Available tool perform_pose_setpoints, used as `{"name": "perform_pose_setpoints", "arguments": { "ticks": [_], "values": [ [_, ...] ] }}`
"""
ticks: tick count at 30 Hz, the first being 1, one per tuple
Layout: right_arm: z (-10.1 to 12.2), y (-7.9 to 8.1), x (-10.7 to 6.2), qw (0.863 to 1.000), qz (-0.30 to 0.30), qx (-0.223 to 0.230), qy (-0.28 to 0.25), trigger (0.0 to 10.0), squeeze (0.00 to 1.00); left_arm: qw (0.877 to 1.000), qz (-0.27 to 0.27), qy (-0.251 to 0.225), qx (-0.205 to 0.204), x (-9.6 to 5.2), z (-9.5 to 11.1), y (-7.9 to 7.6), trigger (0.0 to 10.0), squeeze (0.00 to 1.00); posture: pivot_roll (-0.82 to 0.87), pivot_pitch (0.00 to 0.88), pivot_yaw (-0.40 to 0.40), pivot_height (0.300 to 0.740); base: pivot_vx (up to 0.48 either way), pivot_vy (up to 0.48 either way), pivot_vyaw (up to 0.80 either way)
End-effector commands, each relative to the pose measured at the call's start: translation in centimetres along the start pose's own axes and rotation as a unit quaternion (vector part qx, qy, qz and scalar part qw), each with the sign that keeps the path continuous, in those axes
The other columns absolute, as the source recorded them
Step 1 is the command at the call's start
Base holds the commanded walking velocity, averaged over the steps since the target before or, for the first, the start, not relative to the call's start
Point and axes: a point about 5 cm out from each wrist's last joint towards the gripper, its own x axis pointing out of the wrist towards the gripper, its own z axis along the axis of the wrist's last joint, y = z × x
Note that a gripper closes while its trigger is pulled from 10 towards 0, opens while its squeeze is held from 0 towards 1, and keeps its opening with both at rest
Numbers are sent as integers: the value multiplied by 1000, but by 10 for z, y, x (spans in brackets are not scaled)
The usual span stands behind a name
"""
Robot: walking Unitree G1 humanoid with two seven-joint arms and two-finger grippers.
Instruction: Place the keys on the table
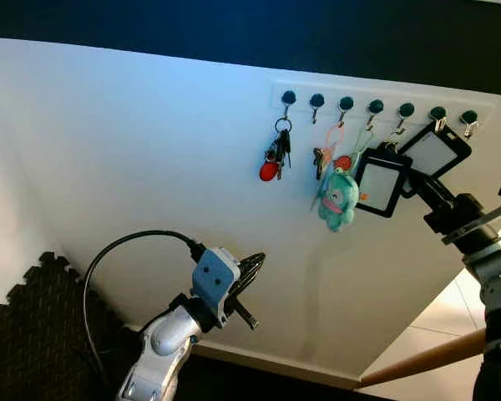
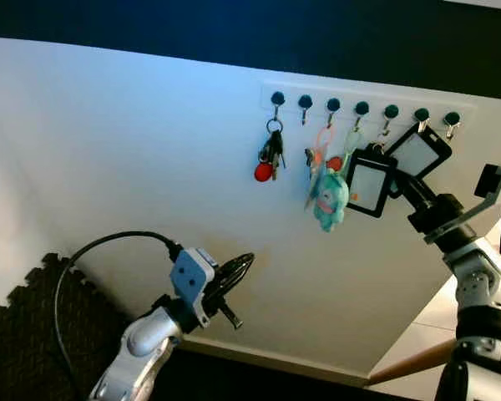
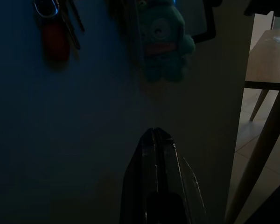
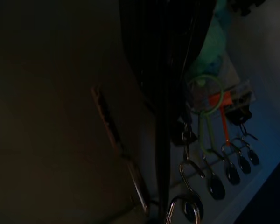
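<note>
While the keys (image 1: 277,156) hang untouched on the wall hooks (image 1: 376,107), my right jaws (image 1: 411,177) reach among the badge holders (image 1: 381,181), grip unclear; left jaws (image 1: 249,269) closed, empty.

A white hook rail (image 1: 376,102) is running along the white wall (image 1: 134,159), carrying the hanging things. The keys (image 1: 275,154) with a red tag are hanging well above the left gripper (image 1: 252,266); a teal plush (image 1: 339,200) and two black card holders (image 1: 382,182) are hanging just beside the right gripper (image 1: 417,180).
</note>
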Motion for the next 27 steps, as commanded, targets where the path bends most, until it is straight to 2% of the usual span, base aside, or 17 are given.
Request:
{"name": "perform_pose_setpoints", "arguments": {
  "ticks": [1,13,21,27],
  "values": [
    [-5,3,-1,1000,11,1,6,10000,0,1000,-11,7,9,-1,0,-2,10000,0,76,72,-68,740,0,0,0],
    [-8,2,-19,1000,-16,0,0,10000,0,1000,-19,7,9,0,-1,-4,10000,0,71,64,-58,740,0,0,0],
    [-7,4,-20,1000,-16,0,-5,10000,0,1000,-19,10,9,0,-2,-5,10000,0,69,69,-57,740,0,0,0],
    [-3,9,-11,1000,-1,3,-14,10000,0,1000,-18,11,10,0,-2,-4,10000,0,72,70,-60,740,0,0,0]
  ]
}}
